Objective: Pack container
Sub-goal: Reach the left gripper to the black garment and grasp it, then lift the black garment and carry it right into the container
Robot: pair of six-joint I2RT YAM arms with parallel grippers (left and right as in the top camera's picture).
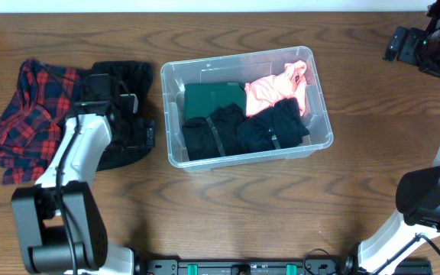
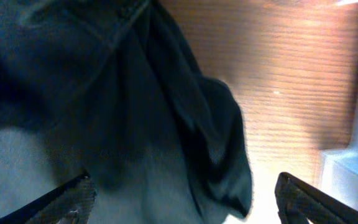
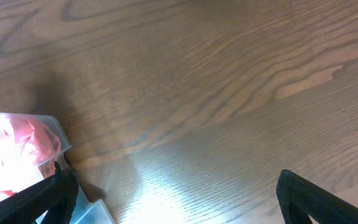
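The clear plastic container (image 1: 239, 159) stands mid-table. It holds a green garment (image 1: 212, 98), a pink garment (image 1: 270, 90) and black garments (image 1: 258, 128). A black garment (image 1: 121, 153) lies on the table left of it. My left gripper (image 1: 140, 126) is open just above this garment (image 2: 135, 112), its fingers astride the cloth (image 2: 185, 199), and the container's edge (image 2: 347, 174) shows at the right. My right gripper (image 1: 396, 44) is open and empty (image 3: 173, 193) over bare wood at the far right. A container corner (image 3: 48, 127) shows at the left of the right wrist view.
A red and blue plaid shirt (image 1: 25, 114) lies crumpled at the far left, beside the black garment. The wooden table (image 1: 281, 214) stretches in front of the container and to its right.
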